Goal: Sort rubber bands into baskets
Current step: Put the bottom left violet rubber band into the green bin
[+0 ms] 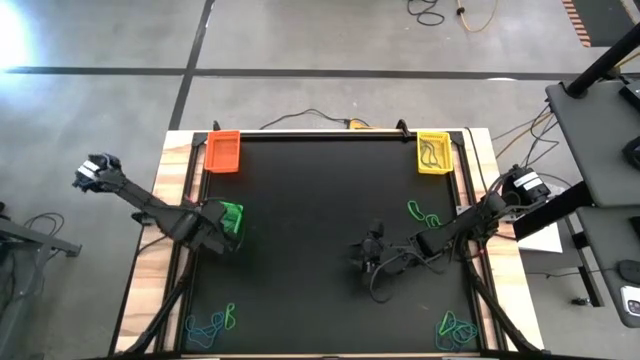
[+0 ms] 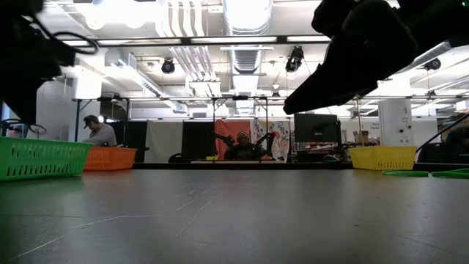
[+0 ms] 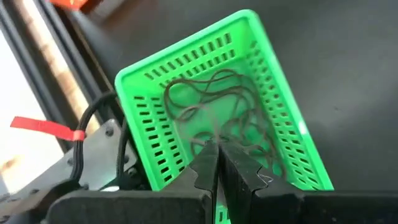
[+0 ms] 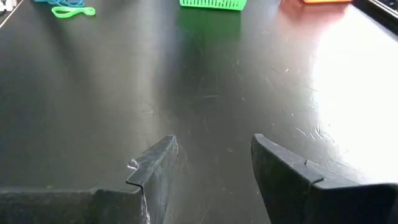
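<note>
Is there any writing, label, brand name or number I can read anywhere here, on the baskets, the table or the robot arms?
None can be read.
Green basket, orange basket, yellow basket: plain mesh, no lettering visible.
Red tag on the cable by the left arm: no print visible.
Posters in the room behind: too blurred to read.

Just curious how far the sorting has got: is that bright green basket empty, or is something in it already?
Not empty. The green basket holds a tangle of thin rubber bands on its floor, seen from the left wrist.

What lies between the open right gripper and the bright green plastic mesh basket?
Only bare black tabletop, per the right wrist view, between the right gripper and green basket.
</note>
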### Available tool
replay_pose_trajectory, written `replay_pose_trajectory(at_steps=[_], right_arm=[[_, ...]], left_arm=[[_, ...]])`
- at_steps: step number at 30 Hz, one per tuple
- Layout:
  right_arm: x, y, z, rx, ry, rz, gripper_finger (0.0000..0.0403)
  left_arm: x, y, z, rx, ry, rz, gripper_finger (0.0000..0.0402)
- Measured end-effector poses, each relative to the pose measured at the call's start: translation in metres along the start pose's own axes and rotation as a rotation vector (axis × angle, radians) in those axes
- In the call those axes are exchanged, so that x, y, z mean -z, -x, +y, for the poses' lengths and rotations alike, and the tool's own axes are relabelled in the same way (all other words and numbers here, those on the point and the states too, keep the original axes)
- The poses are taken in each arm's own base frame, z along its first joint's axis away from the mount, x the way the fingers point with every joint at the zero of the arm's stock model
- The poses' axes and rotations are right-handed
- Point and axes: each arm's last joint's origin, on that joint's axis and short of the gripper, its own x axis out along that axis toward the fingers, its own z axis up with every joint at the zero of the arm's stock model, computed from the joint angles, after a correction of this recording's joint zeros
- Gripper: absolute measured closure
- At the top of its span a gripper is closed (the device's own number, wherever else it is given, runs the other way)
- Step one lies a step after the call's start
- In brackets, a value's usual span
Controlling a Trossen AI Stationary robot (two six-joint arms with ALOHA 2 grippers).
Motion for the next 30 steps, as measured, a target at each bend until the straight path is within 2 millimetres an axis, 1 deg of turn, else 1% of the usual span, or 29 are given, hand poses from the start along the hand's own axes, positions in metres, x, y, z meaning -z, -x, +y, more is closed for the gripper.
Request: replay_pose_trajectory(at_steps=[4, 8, 14, 20, 26, 30], right_arm=[[-0.001, 0.000, 0.000, -0.001, -0.003, -0.006, 0.0204], [-0.001, 0.000, 0.000, -0.009, -0.009, -0.004, 0.0204], [-0.003, 0.000, 0.002, -0.039, -0.024, -0.009, 0.0204], [-0.003, 0.000, 0.002, -0.040, -0.025, -0.005, 0.0204], [-0.002, 0.000, 0.005, -0.135, -0.031, 0.024, 0.0204], [0.000, 0.000, 0.002, -0.075, -0.005, 0.037, 0.0204]], left_arm=[[-0.016, -0.008, -0.001, -0.010, 0.017, 0.043, 0.0401], [-0.031, -0.018, 0.003, -0.042, 0.024, 0.108, 0.0402], [-0.048, -0.036, -0.002, 0.012, -0.005, 0.149, 0.0402], [-0.054, -0.050, -0.006, -0.058, -0.070, 0.199, 0.0402], [-0.053, -0.061, -0.014, -0.125, -0.115, 0.237, 0.0401], [-0.052, -0.066, -0.016, -0.156, -0.127, 0.267, 0.0387]])
